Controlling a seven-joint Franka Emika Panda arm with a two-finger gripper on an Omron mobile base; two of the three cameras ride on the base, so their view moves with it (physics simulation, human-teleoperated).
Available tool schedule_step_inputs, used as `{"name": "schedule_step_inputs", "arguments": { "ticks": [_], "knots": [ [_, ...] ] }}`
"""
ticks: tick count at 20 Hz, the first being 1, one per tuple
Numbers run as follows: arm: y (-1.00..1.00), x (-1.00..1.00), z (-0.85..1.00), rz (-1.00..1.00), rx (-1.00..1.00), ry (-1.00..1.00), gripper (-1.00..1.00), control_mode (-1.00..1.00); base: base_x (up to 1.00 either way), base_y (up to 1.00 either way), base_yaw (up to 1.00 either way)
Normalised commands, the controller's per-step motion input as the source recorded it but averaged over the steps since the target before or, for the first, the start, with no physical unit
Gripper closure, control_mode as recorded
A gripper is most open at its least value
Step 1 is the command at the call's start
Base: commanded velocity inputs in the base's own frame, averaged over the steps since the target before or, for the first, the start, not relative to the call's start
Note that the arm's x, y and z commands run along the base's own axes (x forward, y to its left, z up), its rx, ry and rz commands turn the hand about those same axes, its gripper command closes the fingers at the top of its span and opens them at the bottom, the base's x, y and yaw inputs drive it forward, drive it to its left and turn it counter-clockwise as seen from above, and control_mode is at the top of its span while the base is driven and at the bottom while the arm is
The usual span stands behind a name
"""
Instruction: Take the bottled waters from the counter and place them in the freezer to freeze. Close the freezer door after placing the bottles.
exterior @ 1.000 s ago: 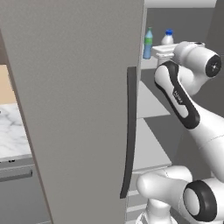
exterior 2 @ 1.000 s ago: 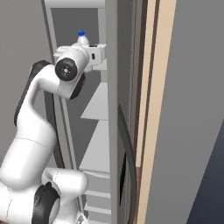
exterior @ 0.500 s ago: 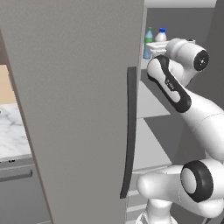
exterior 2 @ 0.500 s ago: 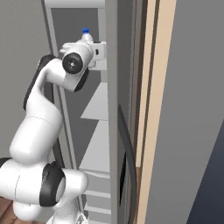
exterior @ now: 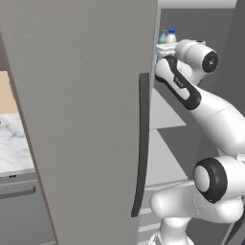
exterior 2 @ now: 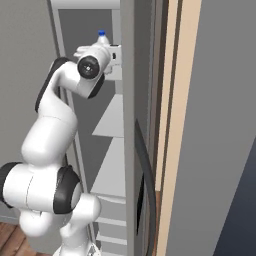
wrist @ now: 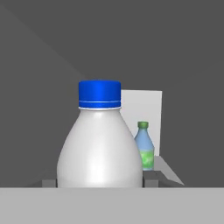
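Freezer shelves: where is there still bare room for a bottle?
The middle shelf below the arm lies bare, as does the one under it. The top is crowded: the white bottle in the tool, the blue bottle behind.

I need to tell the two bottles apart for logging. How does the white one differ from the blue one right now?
The white bottle is opaque with a blue cap; the blue bottle is translucent with a green cap and label. The white bottle sits between the tool's fingertips; the blue bottle stands free, farther back. Both are upright inside the freezer.

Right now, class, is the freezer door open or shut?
Open. The grey freezer door stands swung out, and the arm reaches past its edge to the white shelves with the white bottle.
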Motion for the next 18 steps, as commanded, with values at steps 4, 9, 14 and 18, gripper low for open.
{"name": "schedule_step_inputs", "arguments": {
  "ticks": [4,9,14,18],
  "knots": [
    [0.00,0.32,0.00,0.00,0.00,0.00,1.00,-1.00,0.00,0.00,0.00],
    [0.00,0.31,-0.01,0.00,0.00,0.00,1.00,-1.00,0.00,0.00,0.00],
    [0.00,0.25,-0.07,0.00,0.00,0.00,1.00,-1.00,0.00,0.00,0.00],
    [0.00,0.16,-0.11,0.00,0.00,0.00,1.00,-1.00,0.00,0.00,0.00]
  ]
}}
